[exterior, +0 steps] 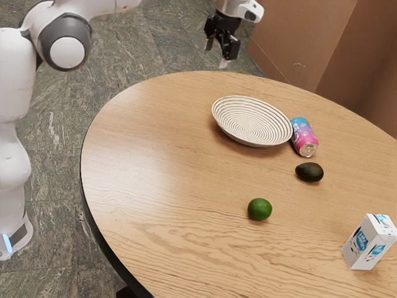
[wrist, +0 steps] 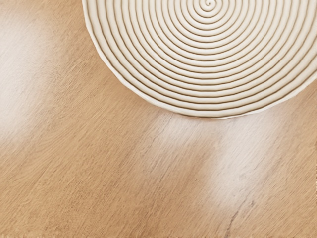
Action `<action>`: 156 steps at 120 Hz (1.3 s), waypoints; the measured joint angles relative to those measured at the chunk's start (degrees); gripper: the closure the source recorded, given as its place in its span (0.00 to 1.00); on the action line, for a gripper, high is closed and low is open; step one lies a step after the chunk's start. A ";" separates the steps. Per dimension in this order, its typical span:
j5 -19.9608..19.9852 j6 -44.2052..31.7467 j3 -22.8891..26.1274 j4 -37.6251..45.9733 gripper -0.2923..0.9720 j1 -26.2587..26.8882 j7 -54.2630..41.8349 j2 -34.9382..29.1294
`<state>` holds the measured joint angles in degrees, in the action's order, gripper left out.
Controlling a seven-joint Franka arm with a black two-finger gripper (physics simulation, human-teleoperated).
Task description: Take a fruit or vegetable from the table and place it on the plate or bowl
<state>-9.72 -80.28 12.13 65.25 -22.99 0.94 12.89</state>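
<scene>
A white ribbed bowl [exterior: 252,120] sits near the far side of the round wooden table [exterior: 161,186]. A green lime [exterior: 260,209] lies toward the front of the table, and a dark avocado [exterior: 309,172] lies to the exterior view's right of it, nearer the bowl. My black gripper [exterior: 221,51] hangs high above the table's far edge, behind the bowl, open and holding nothing. In the wrist view the bowl [wrist: 208,54] lies just beyond my hand, with bare tabletop [wrist: 124,173] beneath.
A blue and pink can [exterior: 304,136] lies on its side touching the bowl's right rim. A small white and blue carton [exterior: 369,241] stands at the table's front right. Brown cardboard walls [exterior: 322,43] rise behind the table.
</scene>
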 joint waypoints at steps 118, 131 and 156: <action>4.24 -2.89 0.55 1.75 0.23 37.81 4.58 6.02; 3.82 -8.95 0.13 15.05 0.23 38.56 2.37 1.33; 3.79 -19.83 0.08 22.58 0.23 38.14 -1.80 -2.48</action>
<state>-5.93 -100.11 12.21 87.83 15.15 -0.86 10.41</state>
